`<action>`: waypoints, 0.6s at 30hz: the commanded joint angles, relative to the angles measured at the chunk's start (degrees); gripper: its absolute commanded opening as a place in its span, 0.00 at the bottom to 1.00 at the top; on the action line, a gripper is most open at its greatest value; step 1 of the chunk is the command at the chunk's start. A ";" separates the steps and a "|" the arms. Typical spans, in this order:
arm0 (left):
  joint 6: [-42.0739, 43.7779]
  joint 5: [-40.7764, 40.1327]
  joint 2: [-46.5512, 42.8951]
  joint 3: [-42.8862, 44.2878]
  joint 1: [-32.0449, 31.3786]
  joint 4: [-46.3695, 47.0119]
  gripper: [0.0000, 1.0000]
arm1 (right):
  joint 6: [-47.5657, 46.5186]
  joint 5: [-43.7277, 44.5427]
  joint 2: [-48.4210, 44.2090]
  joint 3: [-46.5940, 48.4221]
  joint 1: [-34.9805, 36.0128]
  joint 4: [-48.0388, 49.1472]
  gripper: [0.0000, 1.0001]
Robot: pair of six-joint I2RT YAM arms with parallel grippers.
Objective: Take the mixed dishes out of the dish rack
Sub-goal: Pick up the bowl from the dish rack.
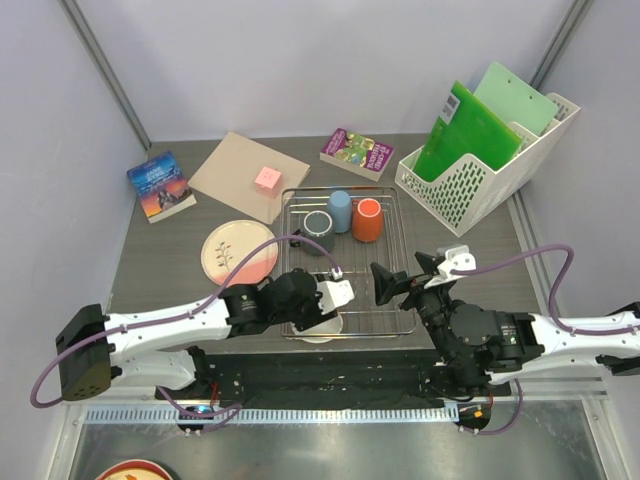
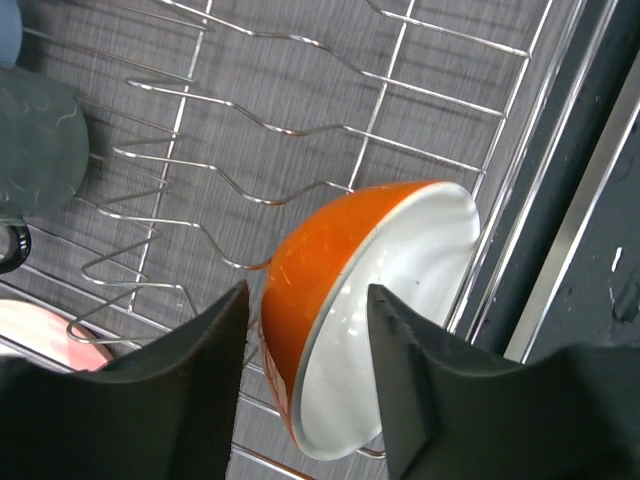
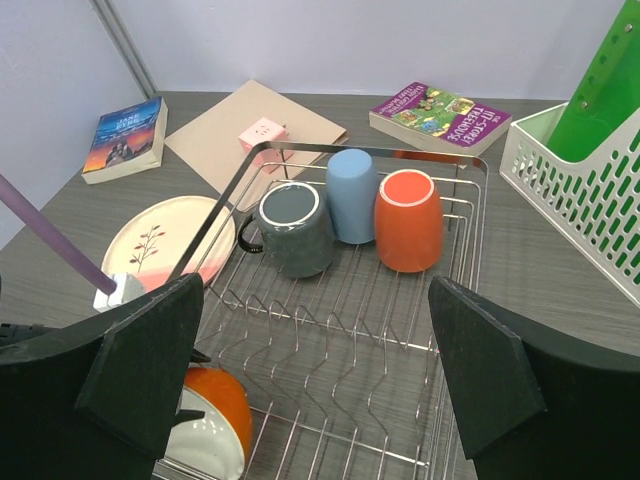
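Note:
The silver wire dish rack (image 1: 400,262) stands mid-table. At its back lie a dark grey mug (image 1: 318,232), a light blue cup (image 1: 340,210) and an orange mug (image 1: 366,220). A small bowl (image 2: 335,255), orange outside and white inside, stands on edge in the rack's near left corner (image 3: 205,430). My left gripper (image 2: 308,295) is open, one finger on each side of the bowl's rim. My right gripper (image 3: 315,283) is open and empty above the rack's near right part (image 1: 403,275). The pink round plate (image 1: 238,250) lies on the table left of the rack.
A white perforated file holder (image 1: 480,170) with green folders stands at the back right. Two books (image 1: 160,185) (image 1: 357,152) and a cardboard sheet (image 1: 248,172) with a pink cube (image 1: 267,178) lie at the back. A dark strip runs along the table's near edge.

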 commanded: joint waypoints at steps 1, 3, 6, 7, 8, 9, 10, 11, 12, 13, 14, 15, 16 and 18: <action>0.68 -1.71 -1.78 -0.24 -0.07 4.68 0.46 | 2.50 2.22 -1.41 -0.82 -0.09 1.14 1.00; 0.59 -2.06 -2.92 -0.60 -0.16 5.12 0.40 | 2.59 2.57 -1.86 -1.26 -0.01 1.32 1.00; 0.68 -2.06 -3.54 -0.51 -0.08 5.21 0.32 | 2.59 2.66 -1.77 -1.52 -0.09 1.32 1.00; 0.68 -1.97 -3.72 -0.42 -0.16 5.21 0.30 | 2.59 2.66 -1.68 -1.52 -0.09 1.41 1.00; 0.76 -1.80 -3.81 -0.25 -0.16 5.12 0.24 | 2.41 2.66 -1.51 -1.43 -0.09 1.32 1.00; 0.68 -1.36 -3.81 -0.16 -0.16 5.03 0.22 | 2.50 2.75 -1.16 -1.43 -0.09 1.32 1.00; 0.68 -1.18 -3.81 -0.07 -0.16 5.03 0.20 | 2.59 2.75 -0.98 -1.43 -0.18 1.32 1.00; 0.50 -1.09 -3.90 0.02 -0.16 4.86 0.17 | 2.59 2.84 -0.89 -1.43 -0.10 1.32 1.00; 0.50 -1.01 -4.07 0.10 -0.16 4.94 0.15 | 2.59 2.75 -0.63 -1.43 -0.09 1.32 1.00; 0.41 -1.09 -4.16 0.02 -0.16 4.94 0.13 | 2.94 2.66 -0.54 -1.43 -0.09 1.32 1.00; 0.33 -1.18 -4.42 0.02 -0.25 4.94 0.08 | 3.20 2.66 -0.45 -1.52 -0.18 1.41 1.00; 0.41 -1.35 -4.69 -0.07 -0.25 4.86 0.06 | 3.29 2.66 -0.36 -1.52 -0.10 1.41 1.00; 0.33 -1.44 -4.86 -0.07 -0.25 4.86 0.04 | 3.64 2.66 -0.10 -1.61 -0.01 1.32 1.00; 0.33 -2.15 -5.30 -0.07 -0.34 4.77 0.00 | 3.99 2.66 0.08 -1.61 -0.18 1.32 1.00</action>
